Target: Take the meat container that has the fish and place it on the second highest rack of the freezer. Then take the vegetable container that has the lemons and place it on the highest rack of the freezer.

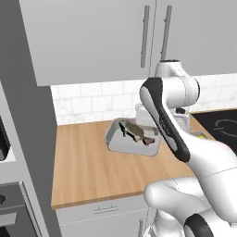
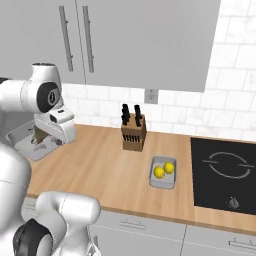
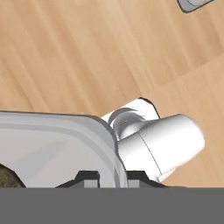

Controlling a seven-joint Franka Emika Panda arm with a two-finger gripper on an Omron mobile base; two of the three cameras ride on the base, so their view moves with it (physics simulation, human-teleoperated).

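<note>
At the worktop's [image 1: 92, 162] nine o'clock side sits the shallow light-grey metal meat tray [image 1: 121, 140], with the slim brown-olive fish [image 1: 137, 131] lying loose inside. The claw [image 3: 112, 177] is clenched on the tray's rim at its three o'clock end. The tray looks stiff and light, but that thin wall may slip and the fish could slide, so it needs level carrying. Toward three o'clock, well apart, rests the like tray [image 2: 163, 181] of yellow lemons [image 2: 164, 170].
</note>
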